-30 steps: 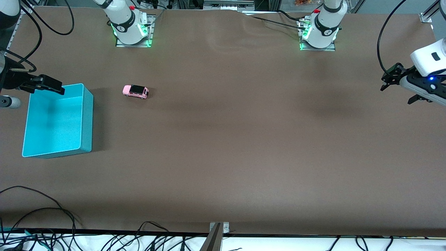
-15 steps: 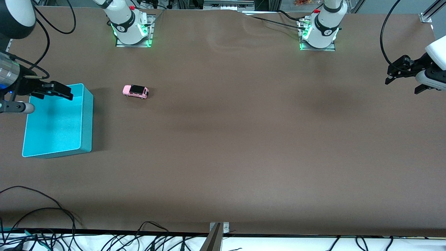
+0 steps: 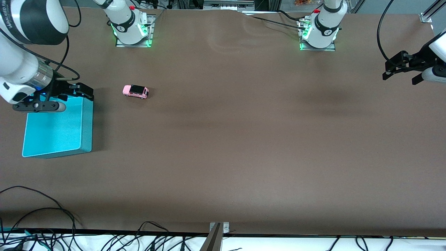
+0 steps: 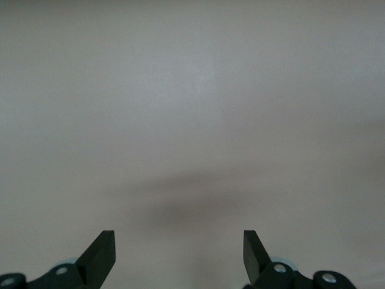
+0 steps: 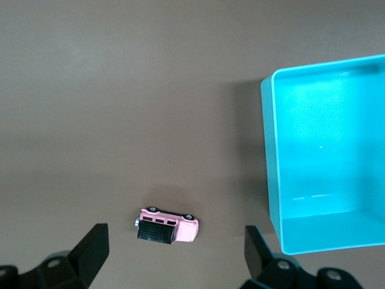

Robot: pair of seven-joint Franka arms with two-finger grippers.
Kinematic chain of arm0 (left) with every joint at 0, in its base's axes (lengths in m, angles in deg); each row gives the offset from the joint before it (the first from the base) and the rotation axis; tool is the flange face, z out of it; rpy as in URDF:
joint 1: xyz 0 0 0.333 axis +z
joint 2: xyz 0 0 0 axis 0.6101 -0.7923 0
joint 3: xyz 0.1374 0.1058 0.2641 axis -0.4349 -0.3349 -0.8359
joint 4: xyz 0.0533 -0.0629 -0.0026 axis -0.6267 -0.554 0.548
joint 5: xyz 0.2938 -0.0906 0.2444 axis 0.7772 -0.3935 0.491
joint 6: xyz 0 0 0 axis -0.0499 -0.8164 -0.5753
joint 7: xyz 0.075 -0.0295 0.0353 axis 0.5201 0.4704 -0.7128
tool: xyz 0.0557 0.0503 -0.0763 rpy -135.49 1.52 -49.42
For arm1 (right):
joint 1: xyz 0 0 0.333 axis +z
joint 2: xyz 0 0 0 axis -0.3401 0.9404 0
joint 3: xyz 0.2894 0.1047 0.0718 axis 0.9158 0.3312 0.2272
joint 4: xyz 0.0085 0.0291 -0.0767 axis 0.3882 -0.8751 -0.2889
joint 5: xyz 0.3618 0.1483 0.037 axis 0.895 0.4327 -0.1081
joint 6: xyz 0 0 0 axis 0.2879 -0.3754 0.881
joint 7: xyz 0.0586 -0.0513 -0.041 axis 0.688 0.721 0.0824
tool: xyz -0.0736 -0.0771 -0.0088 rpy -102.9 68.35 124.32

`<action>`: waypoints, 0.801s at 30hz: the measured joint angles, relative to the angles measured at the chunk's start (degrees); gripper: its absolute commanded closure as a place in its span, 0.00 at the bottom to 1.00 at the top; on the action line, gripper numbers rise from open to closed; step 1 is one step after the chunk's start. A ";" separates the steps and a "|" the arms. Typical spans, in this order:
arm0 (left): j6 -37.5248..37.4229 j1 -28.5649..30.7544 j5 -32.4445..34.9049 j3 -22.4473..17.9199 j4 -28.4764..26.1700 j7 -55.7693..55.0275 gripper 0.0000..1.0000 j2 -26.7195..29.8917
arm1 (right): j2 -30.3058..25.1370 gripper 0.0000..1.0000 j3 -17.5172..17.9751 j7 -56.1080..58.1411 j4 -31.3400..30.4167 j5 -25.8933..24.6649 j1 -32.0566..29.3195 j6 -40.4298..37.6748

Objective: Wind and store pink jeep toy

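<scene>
Brown table [image 3: 244, 139] carries the pink jeep toy [image 3: 135, 91] just ahead of the wide-spread right gripper [image 3: 82, 91], poised to grab; left gripper [image 3: 400, 68] waits, gaping.

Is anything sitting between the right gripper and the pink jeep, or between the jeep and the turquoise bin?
Nothing visible does. The right gripper, fingers open, hangs high over the table beside the turquoise bin, with the pink jeep toy ahead. Only bare table lies between jeep and bin. The bin looks empty. The left gripper waits, open, at its own end.
</scene>
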 measured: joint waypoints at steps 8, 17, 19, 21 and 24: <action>-1.41 0.00 -0.02 0.00 0.22 -0.37 0.00 0.40 | -1.80 0.00 0.67 1.43 -7.40 0.00 0.00 3.88; -1.59 0.33 -0.06 2.11 0.22 -1.71 0.01 0.41 | -5.47 0.00 0.94 6.62 -18.22 0.00 0.00 12.92; -1.59 0.48 -0.06 3.00 0.22 -3.32 0.01 0.41 | -6.04 0.00 1.31 8.13 -20.29 0.00 0.02 14.80; -1.60 0.54 -0.06 3.61 0.22 -4.70 0.01 0.41 | -6.36 0.00 1.98 9.62 -22.09 0.00 0.06 16.54; -1.60 0.62 -0.06 3.92 0.22 -6.43 0.01 0.43 | -6.59 0.00 2.89 12.17 -24.53 0.00 0.22 19.09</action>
